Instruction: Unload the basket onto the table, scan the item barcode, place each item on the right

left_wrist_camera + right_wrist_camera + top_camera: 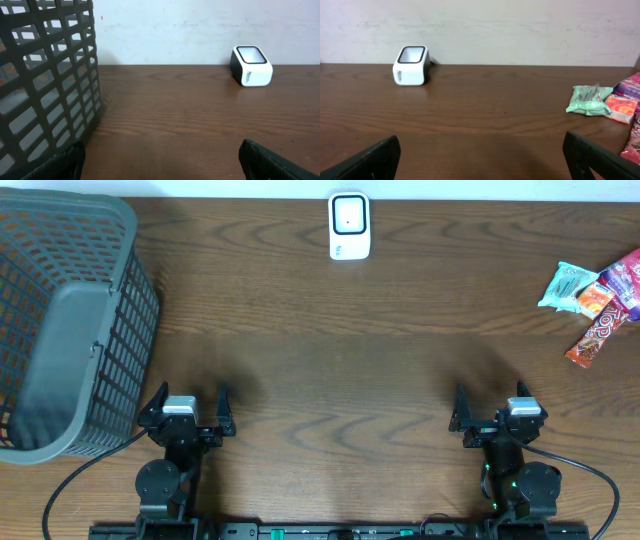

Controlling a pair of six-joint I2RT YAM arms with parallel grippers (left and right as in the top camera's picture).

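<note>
Basket [135, 320]: cut by left edge overhead. Left wrist view shows only part of its mesh wall, top + left cut off.
Purple packet [627, 272]: runs off right edge, overhead + right wrist.
Green packet [568, 285], red wrapper [596, 335]: print too small to read.
Scanner [251, 66] side print: illegible.
Left gripper [160, 147], right gripper [480, 145]: wrist views show only finger tips at btm corners.

Lettering on scanner [251, 66] illegible
</note>
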